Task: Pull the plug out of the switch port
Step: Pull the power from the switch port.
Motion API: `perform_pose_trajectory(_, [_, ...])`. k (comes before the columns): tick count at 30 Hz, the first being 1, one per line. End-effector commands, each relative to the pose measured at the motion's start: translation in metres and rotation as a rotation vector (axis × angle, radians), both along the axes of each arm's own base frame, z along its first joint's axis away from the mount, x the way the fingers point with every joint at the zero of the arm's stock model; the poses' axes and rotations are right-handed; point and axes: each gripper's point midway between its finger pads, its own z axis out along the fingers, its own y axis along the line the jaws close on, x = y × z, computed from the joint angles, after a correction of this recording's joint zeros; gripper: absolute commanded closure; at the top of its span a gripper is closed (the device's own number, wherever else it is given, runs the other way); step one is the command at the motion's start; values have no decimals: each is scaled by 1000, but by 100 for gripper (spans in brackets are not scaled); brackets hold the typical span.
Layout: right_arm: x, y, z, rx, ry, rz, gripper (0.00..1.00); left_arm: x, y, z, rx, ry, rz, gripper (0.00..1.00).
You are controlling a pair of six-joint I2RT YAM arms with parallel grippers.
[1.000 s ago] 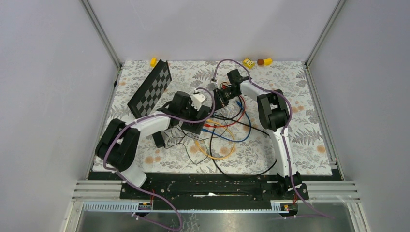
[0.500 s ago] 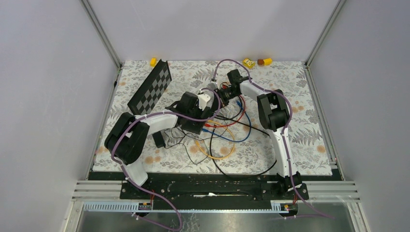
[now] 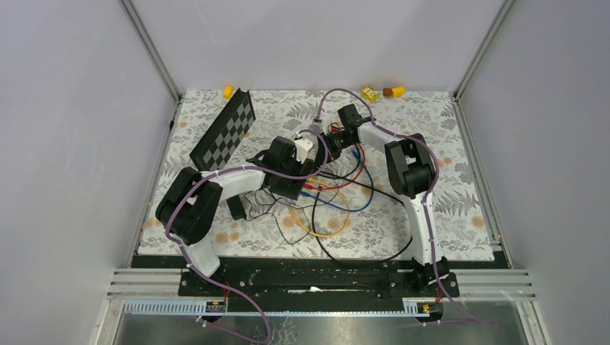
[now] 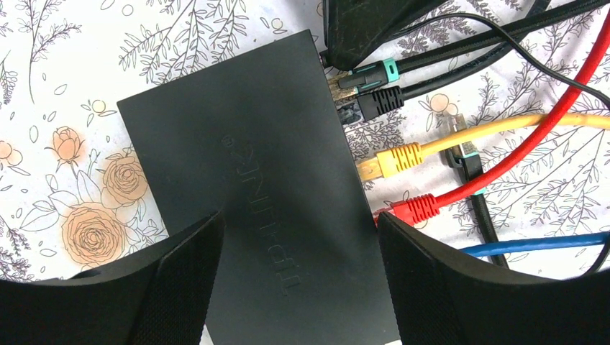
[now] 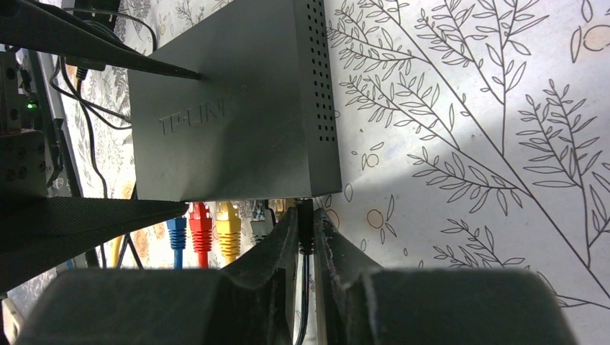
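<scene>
The switch point(image 4: 252, 144) is a flat matte-black box on the flowered cloth; it also shows in the top view point(image 3: 288, 189) and the right wrist view point(image 5: 237, 115). Blue, red point(image 5: 200, 223) and yellow point(image 5: 228, 226) plugs sit in its port edge. My right gripper point(image 5: 307, 215) is shut on a thin black plug point(image 5: 306, 230) at the end of that row, its tip at the switch's edge. My left gripper point(image 4: 298, 215) is open over the switch, one finger above its top, the other at the port edge by the red plug point(image 4: 410, 208).
A chequered board point(image 3: 224, 133) leans at the back left. A small black adapter block point(image 3: 236, 207) lies near the left arm. Loose yellow, red, blue and black cables point(image 3: 327, 208) loop in front of the switch. Small yellow pieces point(image 3: 370, 93) lie at the back edge.
My left gripper has moved right and settled over the switch. My right gripper has stayed at the plug with only a slight shift of the arm.
</scene>
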Motion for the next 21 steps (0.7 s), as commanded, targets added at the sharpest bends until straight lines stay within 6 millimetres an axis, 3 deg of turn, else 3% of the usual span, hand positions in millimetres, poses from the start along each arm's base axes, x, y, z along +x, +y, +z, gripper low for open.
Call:
perform_pose_trajectory(1, [-1,-4,8,-1,54,12,100,5,5,-1,7,-5,35,21])
perform_pose_trajectory(10, [-7,-1,9,22,169,54,100,3,8,-1,-3,-4,39,18])
perform_pose_trajectory(14, [1,-8,-3,-44,96,-1,100,3,9,-3,-3,1,43,18])
perform_pose_trajectory(21, [10,-20,-5,-130,-19,-60,100,4,10,-6,9,15,58,20])
